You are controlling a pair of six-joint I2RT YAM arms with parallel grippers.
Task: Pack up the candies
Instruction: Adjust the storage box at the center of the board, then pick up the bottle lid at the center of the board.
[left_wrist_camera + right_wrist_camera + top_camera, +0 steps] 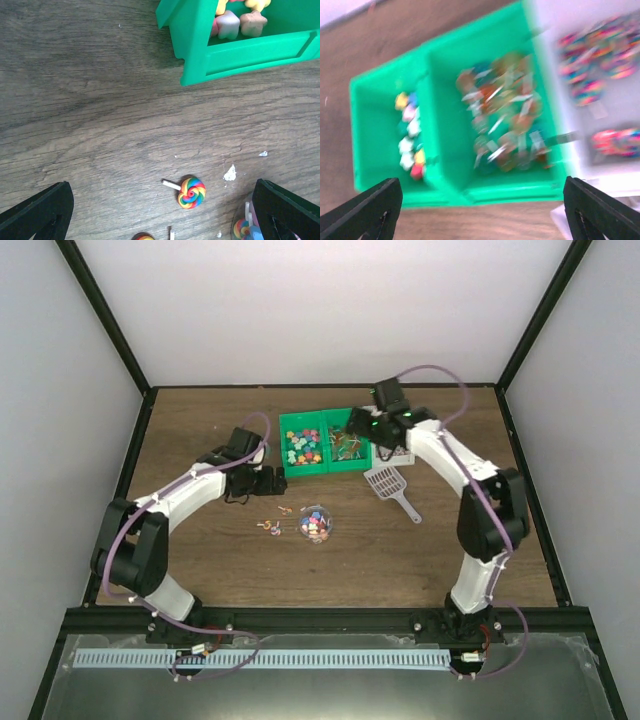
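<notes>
Left gripper (161, 205) jaws spread wide, nothing between them, low over the table (90, 100), just in front of the green bin (240, 60). Candies (302, 447) sit mostly in that bin; lollipops (502, 117) fill the second green bin (510, 192) beside it. More in a clear bowl (316, 525) nearer the arms. Rainbow lollipop (192, 192) loose on the wood. Right gripper (481, 200) spread, empty, above the bins. Grey scoop (388, 485) lies right of the bowl. White tray (605, 75) is blurry, possibly lollipops inside
</notes>
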